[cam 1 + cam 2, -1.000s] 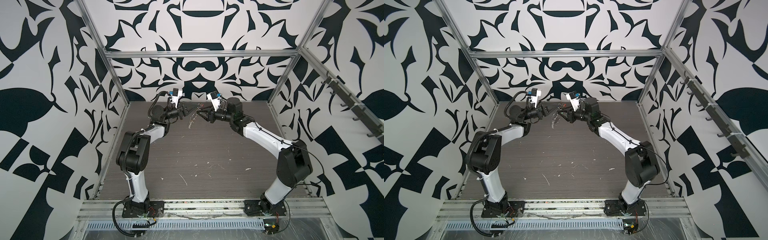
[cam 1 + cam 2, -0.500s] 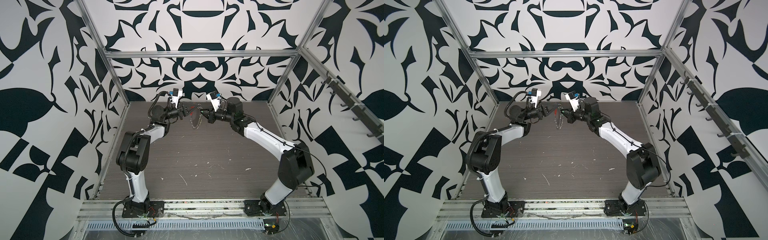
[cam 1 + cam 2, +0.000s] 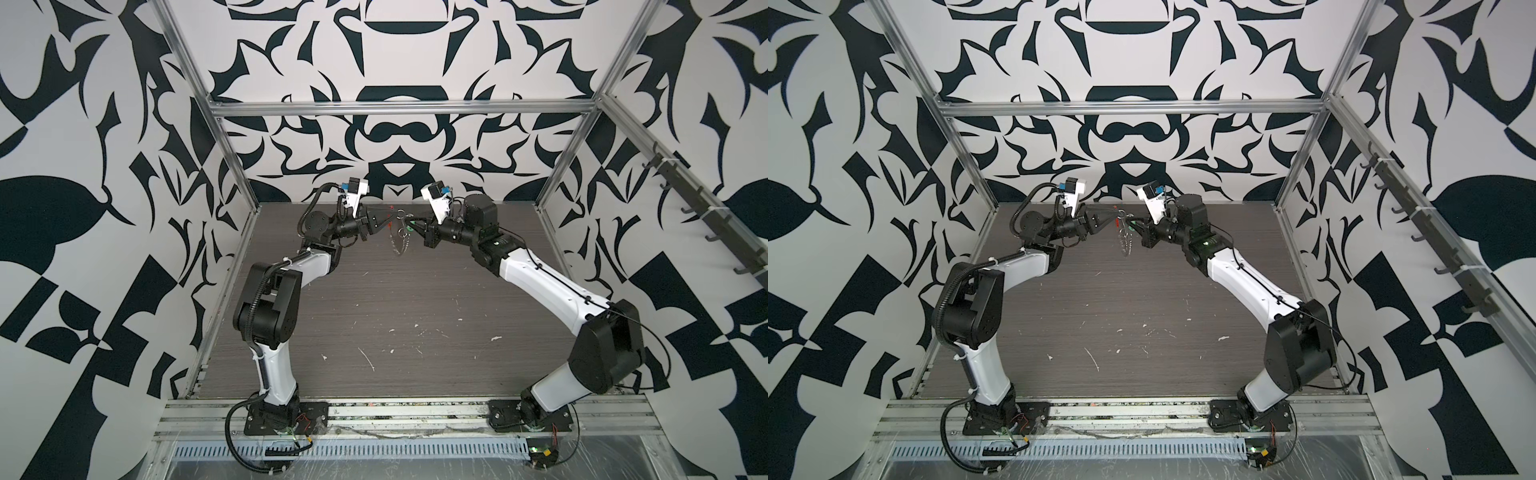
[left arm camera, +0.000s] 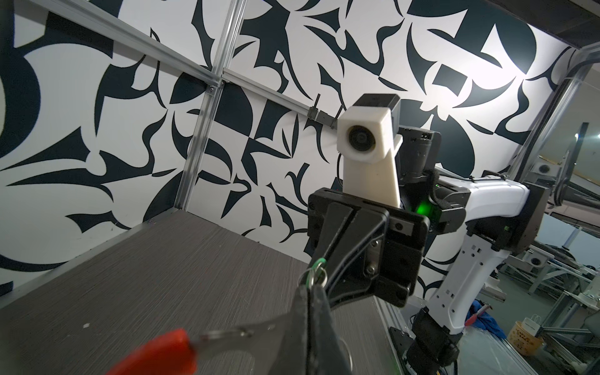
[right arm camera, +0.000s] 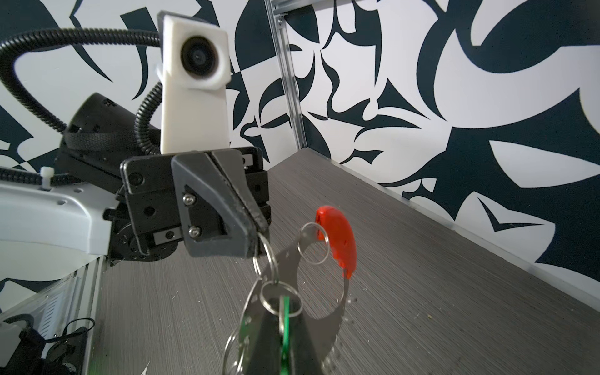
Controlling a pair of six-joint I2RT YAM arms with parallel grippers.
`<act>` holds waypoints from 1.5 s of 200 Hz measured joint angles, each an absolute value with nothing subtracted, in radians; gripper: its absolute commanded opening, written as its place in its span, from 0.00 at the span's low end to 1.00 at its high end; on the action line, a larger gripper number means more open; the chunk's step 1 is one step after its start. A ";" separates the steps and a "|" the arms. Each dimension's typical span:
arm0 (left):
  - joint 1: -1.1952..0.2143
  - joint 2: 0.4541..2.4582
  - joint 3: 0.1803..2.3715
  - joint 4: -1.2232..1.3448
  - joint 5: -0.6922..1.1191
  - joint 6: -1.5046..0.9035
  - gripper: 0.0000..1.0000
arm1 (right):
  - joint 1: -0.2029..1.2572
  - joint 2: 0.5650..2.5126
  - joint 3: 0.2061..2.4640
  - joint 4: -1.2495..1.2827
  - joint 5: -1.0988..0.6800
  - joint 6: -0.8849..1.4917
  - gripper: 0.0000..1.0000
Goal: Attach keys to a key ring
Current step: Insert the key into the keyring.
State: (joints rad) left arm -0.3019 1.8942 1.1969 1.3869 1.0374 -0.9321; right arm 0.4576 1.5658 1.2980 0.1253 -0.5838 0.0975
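Key ring (image 5: 339,242) clamped in left gripper (image 5: 258,242), clear of bench (image 3: 374,311) so loop hangs free; right gripper (image 4: 319,261), tip to tip with it, pinches green key tag (image 5: 285,315) for threading.

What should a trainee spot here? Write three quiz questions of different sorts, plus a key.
1. True or false: the key ring lies flat on the table.
2. What is the right gripper shut on? A) the red segment B) the green key tag C) nothing
3. Fill in: the left gripper has its jaws ___ on the key ring.
Key: 1 false, it hangs in the air; 2 B; 3 shut.
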 measured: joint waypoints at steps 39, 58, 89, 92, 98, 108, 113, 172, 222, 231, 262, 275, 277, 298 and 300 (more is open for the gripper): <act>-0.299 1.894 1.197 1.387 1.038 -0.936 0.00 | 0.453 1.588 1.286 0.150 -0.606 0.118 0.00; -0.299 1.896 1.197 1.386 1.039 -0.936 0.00 | 0.453 1.603 1.282 0.162 -0.616 0.131 0.00; -0.299 1.906 1.197 1.386 1.040 -0.936 0.00 | 0.453 1.607 1.280 0.167 -0.611 0.140 0.00; -0.299 1.907 1.197 1.386 1.039 -0.936 0.00 | 0.453 1.607 1.280 0.168 -0.609 0.141 0.00; -0.299 1.909 1.197 1.386 1.039 -0.936 0.00 | 0.453 1.607 1.280 0.168 -0.607 0.143 0.00; -0.298 1.915 1.197 1.387 1.039 -0.936 0.00 | 0.453 1.607 1.280 0.168 -0.604 0.146 0.00; -0.298 1.917 1.197 1.387 1.039 -0.935 0.00 | 0.453 1.607 1.280 0.168 -0.603 0.147 0.00; -0.297 1.932 1.183 1.387 1.035 -0.921 0.00 | 0.453 1.607 1.280 0.166 -0.597 0.150 0.00; -0.297 1.935 1.176 1.387 1.035 -0.916 0.00 | 0.453 1.607 1.280 0.156 -0.596 0.150 0.01; -0.297 1.935 1.176 1.387 1.035 -0.916 0.00 | 0.453 1.607 1.280 0.154 -0.596 0.151 0.15; -0.297 1.935 1.168 1.387 1.034 -0.909 0.00 | 0.453 1.604 1.264 0.151 -0.577 0.149 0.41; -0.295 1.935 1.156 1.379 1.035 -0.892 0.00 | 0.450 1.592 1.229 0.153 -0.554 0.151 0.43; -0.295 1.935 1.155 1.377 1.037 -0.891 0.00 | 0.449 1.589 1.222 0.152 -0.551 0.149 0.43; -0.289 1.923 1.127 1.266 1.037 -0.806 0.00 | 0.436 1.536 1.110 0.174 -0.503 0.152 0.44; -0.287 1.917 1.121 1.241 1.036 -0.786 0.00 | 0.434 1.529 1.096 0.177 -0.498 0.154 0.44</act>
